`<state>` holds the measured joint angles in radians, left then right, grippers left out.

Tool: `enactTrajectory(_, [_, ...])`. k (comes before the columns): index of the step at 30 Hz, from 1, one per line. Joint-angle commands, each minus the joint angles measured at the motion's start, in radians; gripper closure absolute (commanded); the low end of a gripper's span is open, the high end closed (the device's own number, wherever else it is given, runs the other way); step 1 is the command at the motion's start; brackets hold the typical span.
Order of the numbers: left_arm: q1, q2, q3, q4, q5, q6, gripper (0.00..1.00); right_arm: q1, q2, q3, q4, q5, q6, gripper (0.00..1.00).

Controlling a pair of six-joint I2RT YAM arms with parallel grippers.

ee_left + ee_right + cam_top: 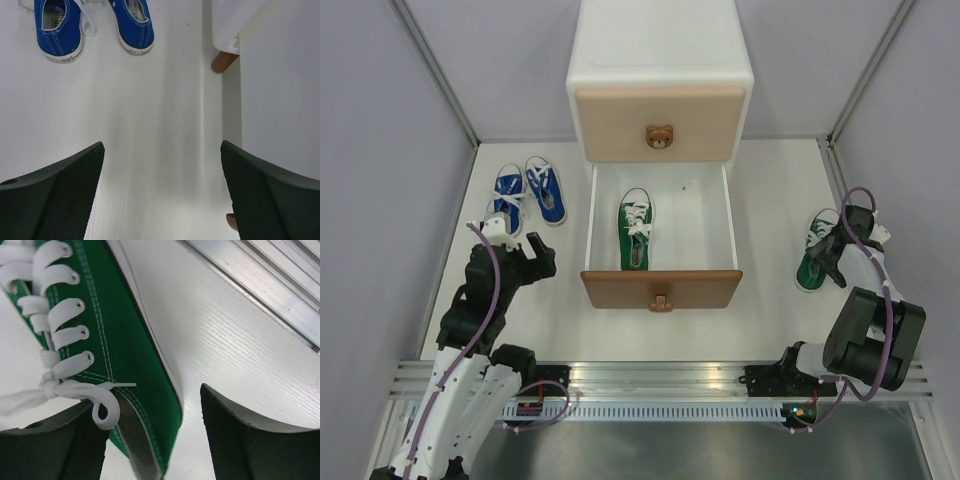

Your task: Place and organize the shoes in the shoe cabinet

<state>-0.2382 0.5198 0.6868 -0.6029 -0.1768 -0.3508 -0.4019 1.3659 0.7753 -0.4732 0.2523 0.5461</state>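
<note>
The white shoe cabinet (660, 60) stands at the back; its brown lower drawer (660, 288) is pulled out and holds one green shoe (636, 230). The other green shoe (819, 232) lies on the table at the right. My right gripper (827, 262) is open and straddles that shoe's heel end, one finger outside it on the side of the lace bow, the other outside and apart from the sole. The two blue shoes (506, 195) (546, 188) lie side by side at the left. My left gripper (528, 258) is open and empty just in front of them (57, 25).
The drawer's white side wall (280, 100) and a brown cabinet foot (222, 61) stand right of my left gripper (161, 145). An aluminium rail (270, 285) runs along the table edge beside my right gripper (150, 405). Grey walls close in both sides.
</note>
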Motion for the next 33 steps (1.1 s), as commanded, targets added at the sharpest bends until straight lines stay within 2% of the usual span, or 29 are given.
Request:
enactTrajectory(1, [-0.004, 0.008, 0.003, 0.032, 0.014, 0.029, 0.0, 0.023, -0.053, -0.005, 0.002, -0.01, -0.029, 0.26])
enactTrajectory(9, [-0.004, 0.014, 0.003, 0.034, 0.013, 0.03, 0.0, 0.048, -0.001, -0.004, 0.019, -0.025, -0.021, 0.25])
enactTrajectory(15, [-0.004, 0.019, 0.002, 0.034, 0.01, 0.03, 0.0, 0.046, 0.019, -0.036, 0.047, -0.006, -0.012, 0.31])
enactTrajectory(19, [-0.004, 0.023, 0.003, 0.032, 0.008, 0.032, 0.0, 0.044, 0.032, -0.039, 0.056, 0.001, -0.008, 0.41])
enactTrajectory(27, [-0.004, 0.0, 0.002, 0.032, 0.005, 0.029, 0.0, 0.044, 0.087, -0.018, 0.077, -0.022, 0.0, 0.44])
enactTrajectory(30, [-0.004, 0.002, 0.003, 0.032, 0.008, 0.03, 0.0, 0.044, 0.105, -0.024, 0.085, -0.021, -0.003, 0.51])
enactTrajectory(32, [-0.004, -0.003, 0.002, 0.034, 0.008, 0.029, 0.0, 0.046, 0.09, -0.025, 0.081, -0.013, -0.011, 0.62])
enactTrajectory(33, [-0.004, -0.006, 0.003, 0.031, 0.008, 0.029, 0.0, 0.048, 0.079, -0.025, 0.077, -0.007, -0.015, 0.72])
